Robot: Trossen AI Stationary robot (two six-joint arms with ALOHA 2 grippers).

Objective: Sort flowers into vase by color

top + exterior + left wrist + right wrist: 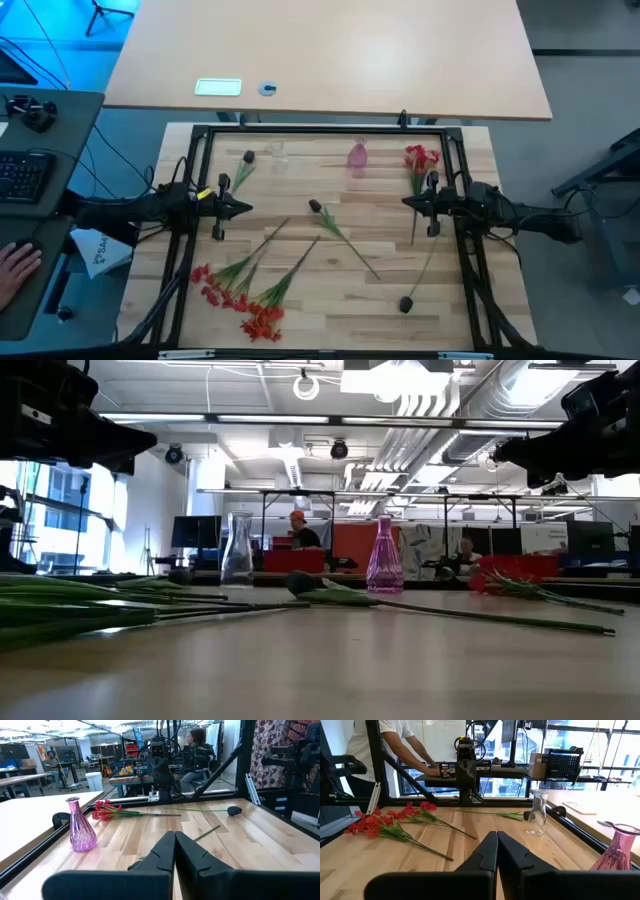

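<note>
Several red flower sprays (243,298) lie flat at the table's near left, and another red spray (420,158) lies at the far right. Three dark buds on thin stems lie apart: one far left (247,158), one mid-table (314,206), one near right (406,304). A pink vase (357,157) and a clear vase (277,153) stand upright at the far edge. My left gripper (243,209) hovers shut over the table's left, my right gripper (407,203) hovers shut over its right. Each wrist view shows its fingers closed together, left (175,845) and right (497,845).
A black frame (320,128) rims the table. A person's hand (15,265) rests by a keyboard off the left side, and a person (385,740) stands behind the left arm's base. A dark bud lies between the two grippers.
</note>
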